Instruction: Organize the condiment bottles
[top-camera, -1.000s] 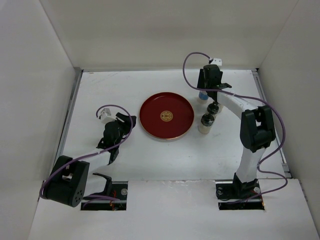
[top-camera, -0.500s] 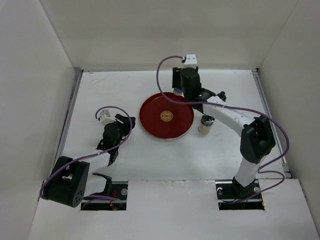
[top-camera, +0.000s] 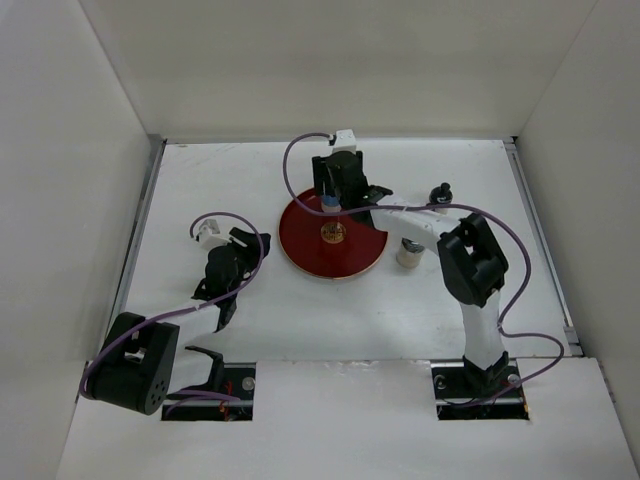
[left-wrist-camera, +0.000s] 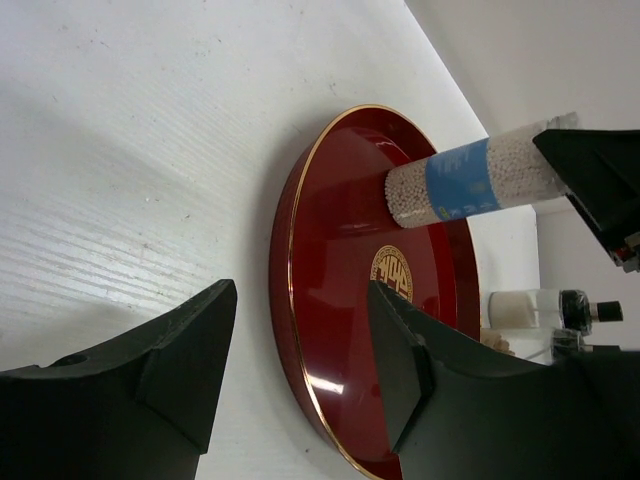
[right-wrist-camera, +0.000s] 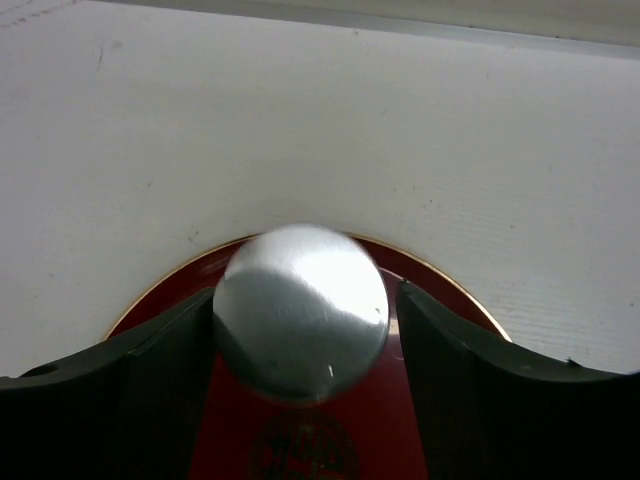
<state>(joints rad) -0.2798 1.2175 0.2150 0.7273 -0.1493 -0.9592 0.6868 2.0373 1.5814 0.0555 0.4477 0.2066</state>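
Note:
The tall pale bottle (top-camera: 329, 204) with a blue band stands upright on the back part of the round red tray (top-camera: 303, 246). In the left wrist view the tall bottle (left-wrist-camera: 455, 183) has its base on the tray (left-wrist-camera: 330, 250). My right gripper (top-camera: 331, 196) is straight above it, open, its fingers on either side of the grey cap (right-wrist-camera: 300, 308), with a thin gap at the right finger (right-wrist-camera: 450, 340). Two short bottles with black tops stand right of the tray, one (top-camera: 408, 250) near its rim and one (top-camera: 438, 193) further back. My left gripper (top-camera: 228, 264) is open and empty, left of the tray.
White walls close in the table on the left, back and right. My right arm (top-camera: 420, 222) stretches across from the right over the short bottle by the tray. My left fingers (left-wrist-camera: 180, 350) frame the tray's near rim.
My right arm has carried the tall bottle from the back right leftward onto the tray, and its jaws have widened around the cap. The left arm has not moved.

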